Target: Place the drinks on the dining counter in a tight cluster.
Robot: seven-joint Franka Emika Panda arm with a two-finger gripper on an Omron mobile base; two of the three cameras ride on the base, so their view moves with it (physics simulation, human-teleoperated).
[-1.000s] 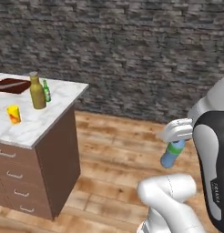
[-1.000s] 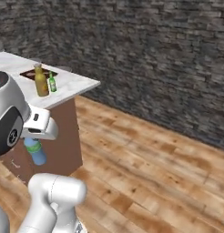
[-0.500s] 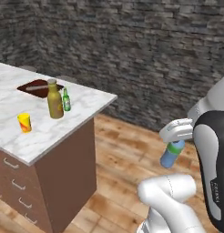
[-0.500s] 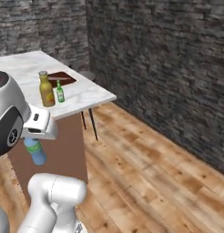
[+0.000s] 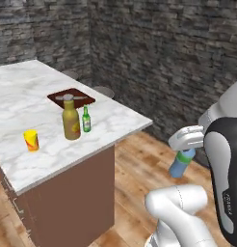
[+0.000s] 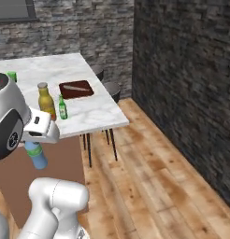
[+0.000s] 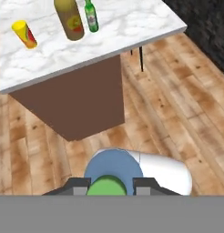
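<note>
Gripper (image 5: 185, 153) grips the pale-blue bottle (image 5: 180, 163), apparently beside the dining counter (image 5: 24, 96).

On the dining counter (image 5: 24, 125) the big bottle (image 5: 71, 118) stands just beside the slim bottle (image 5: 85, 120), the cutting board (image 5: 71, 98) behind them, a can (image 5: 31, 140) apart at their left.
</note>
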